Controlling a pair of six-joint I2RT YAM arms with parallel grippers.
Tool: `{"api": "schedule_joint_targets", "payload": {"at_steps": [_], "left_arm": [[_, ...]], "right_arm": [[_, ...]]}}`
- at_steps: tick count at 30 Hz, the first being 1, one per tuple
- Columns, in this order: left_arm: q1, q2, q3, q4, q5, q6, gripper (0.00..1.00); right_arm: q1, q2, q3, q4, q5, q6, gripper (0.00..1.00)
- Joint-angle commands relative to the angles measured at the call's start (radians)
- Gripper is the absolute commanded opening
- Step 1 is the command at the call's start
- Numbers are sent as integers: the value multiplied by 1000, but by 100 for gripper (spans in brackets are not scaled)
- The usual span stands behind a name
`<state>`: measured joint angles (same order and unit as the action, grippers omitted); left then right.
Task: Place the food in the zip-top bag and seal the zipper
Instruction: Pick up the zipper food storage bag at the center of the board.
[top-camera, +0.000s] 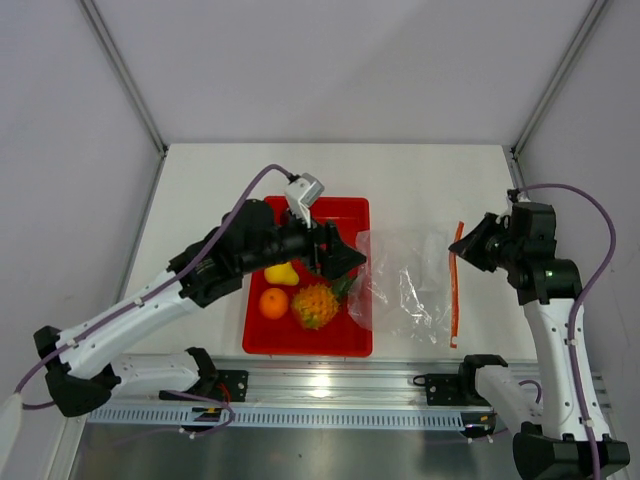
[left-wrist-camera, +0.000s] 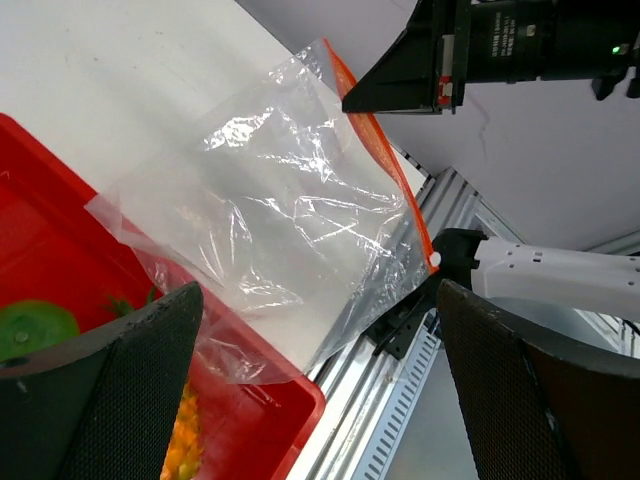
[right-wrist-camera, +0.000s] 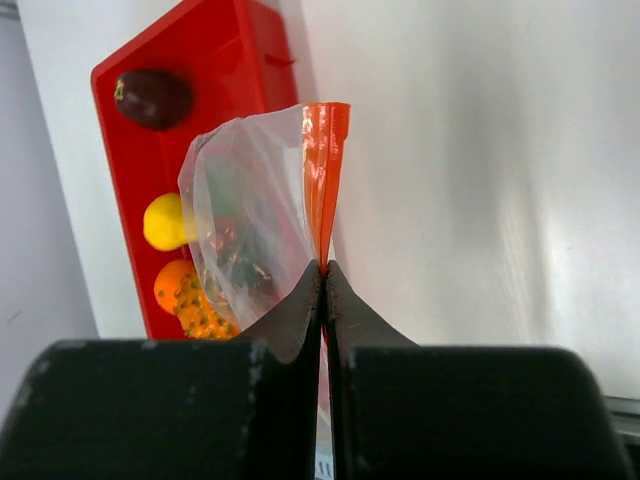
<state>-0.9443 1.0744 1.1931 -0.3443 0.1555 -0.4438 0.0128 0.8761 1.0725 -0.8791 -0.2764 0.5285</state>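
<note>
All the food (top-camera: 314, 305) lies in the red tray (top-camera: 350, 206), none bagged. My right gripper (right-wrist-camera: 323, 270) clamps the zipper (right-wrist-camera: 325, 150). My left gripper (left-wrist-camera: 318, 290) gapes empty over the zip-top bag (top-camera: 405, 285) beside the tray. Risk, in my judgement: the mouth is pinched flat, which may block loading.

bag (top-camera: 405, 285): clear, crinkly, just right of the red tray (top-camera: 300, 345), one corner over its rim
zipper (top-camera: 457, 285): orange-red strip on the bag's side far from the tray
pineapple (top-camera: 315, 305), orange (top-camera: 274, 303), pear (top-camera: 282, 274): in the tray

Top cam: high, behind arms, whole worktop (top-camera: 420, 180). Wrist cams: close, low, both see bag (left-wrist-camera: 280, 220) and tray (right-wrist-camera: 120, 150).
</note>
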Motion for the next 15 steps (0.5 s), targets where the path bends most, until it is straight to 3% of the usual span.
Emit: {"api": "schedule_joint_targets", "payload": {"at_steps": [1,12,15], "left_arm": [[-73,82,66,8,-89,28,99],[-192,366,218,123,15,-108,99],[-234,429,293,87,-23,-105,99]], "right_arm": [[-4,4,110,-98,146,-38,0],[-4,38,288,-215,295,-67,0],[-4,52,316,-236,331,-81,0]]}}
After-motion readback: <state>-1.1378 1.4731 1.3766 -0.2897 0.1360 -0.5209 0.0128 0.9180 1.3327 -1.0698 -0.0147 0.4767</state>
